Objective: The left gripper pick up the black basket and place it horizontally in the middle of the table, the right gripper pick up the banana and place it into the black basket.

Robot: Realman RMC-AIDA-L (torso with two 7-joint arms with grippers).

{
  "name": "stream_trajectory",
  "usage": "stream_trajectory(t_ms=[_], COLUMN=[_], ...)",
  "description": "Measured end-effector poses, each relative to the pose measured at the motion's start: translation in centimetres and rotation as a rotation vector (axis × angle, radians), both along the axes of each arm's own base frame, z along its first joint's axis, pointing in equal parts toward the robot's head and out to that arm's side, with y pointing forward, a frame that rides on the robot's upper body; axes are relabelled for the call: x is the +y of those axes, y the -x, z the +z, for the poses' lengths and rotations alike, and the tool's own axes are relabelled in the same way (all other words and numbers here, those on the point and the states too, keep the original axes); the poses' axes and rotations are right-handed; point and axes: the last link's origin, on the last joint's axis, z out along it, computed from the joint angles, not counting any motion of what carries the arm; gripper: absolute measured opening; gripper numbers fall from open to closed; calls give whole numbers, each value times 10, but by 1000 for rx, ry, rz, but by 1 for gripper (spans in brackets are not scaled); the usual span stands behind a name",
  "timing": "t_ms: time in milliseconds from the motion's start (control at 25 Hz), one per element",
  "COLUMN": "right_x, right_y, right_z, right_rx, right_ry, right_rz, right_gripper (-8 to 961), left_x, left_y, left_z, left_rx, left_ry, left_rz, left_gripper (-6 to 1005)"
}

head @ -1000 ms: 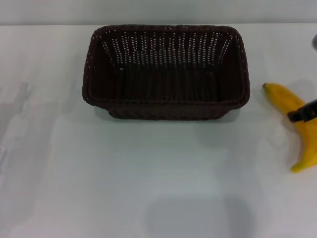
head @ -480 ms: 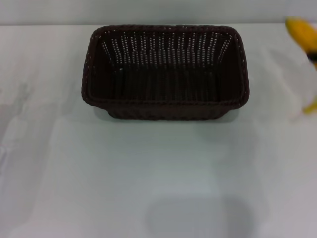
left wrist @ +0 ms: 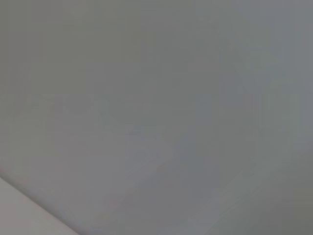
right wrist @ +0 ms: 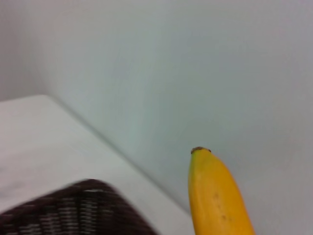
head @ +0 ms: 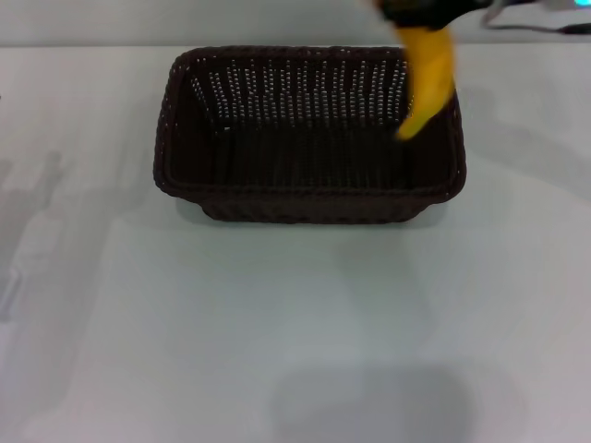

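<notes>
The black basket [head: 305,196] stands lengthwise across the middle of the white table [head: 277,314], open side up and with nothing lying in it. My right gripper [head: 417,13] is at the top edge of the head view, opening around the banana [head: 429,74]. The banana hangs in the air above the basket's rear right corner, blurred by motion. In the right wrist view the banana's dark-tipped end [right wrist: 215,196] shows close up, above one corner of the basket [right wrist: 73,210]. My left gripper is out of view; the left wrist view shows only a plain grey surface.
A pale wall [head: 185,18] runs behind the table's far edge. Part of the right arm with a cable [head: 536,14] shows at the top right. A soft shadow [head: 369,406] lies on the table's front part.
The banana was lifted off the table at the right edge, rose, then moved left to hang over the basket's rear right corner. The basket has not moved.
</notes>
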Motion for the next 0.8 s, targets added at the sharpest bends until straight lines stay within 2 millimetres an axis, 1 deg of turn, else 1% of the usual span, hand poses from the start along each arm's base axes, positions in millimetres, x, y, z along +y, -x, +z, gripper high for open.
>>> stream_trajectory(t_ms=[80,280,320,400,480,560,640,680,800], right_x=[0,-3,-4,-4,-4,-4,-4,-4,-11], right_y=[1,0,-1,-2,-3,-7,-15,-18,-40], right_z=[-16,-63,-69,-73,-71,-61,-42,-35,1], right_rx=[-6,-105,-115,-115,-85,-27,69,95,311], right_ry=[59,181,186,180,164,139,87,70,-32], right_rz=[35,92,95,96,86,65,35,28,8], right_gripper=[573,597,602,611,636,677,718,738,799], left_x=[1,-1,-1,-2,-2,-2,-2,-2,-3], left_y=[-1,1,1,2,2,1,1,1,0], left_z=[0,0,0,0,0,0,1,1,0], left_rx=[0,-3,-3,-3,0,8,28,47,108], left_ry=[0,-2,-3,-3,-2,-3,-8,-15,-40], left_rz=[-1,5,6,7,6,1,-1,0,-1], left_gripper=[894,894,894,894,894,894,894,894,894])
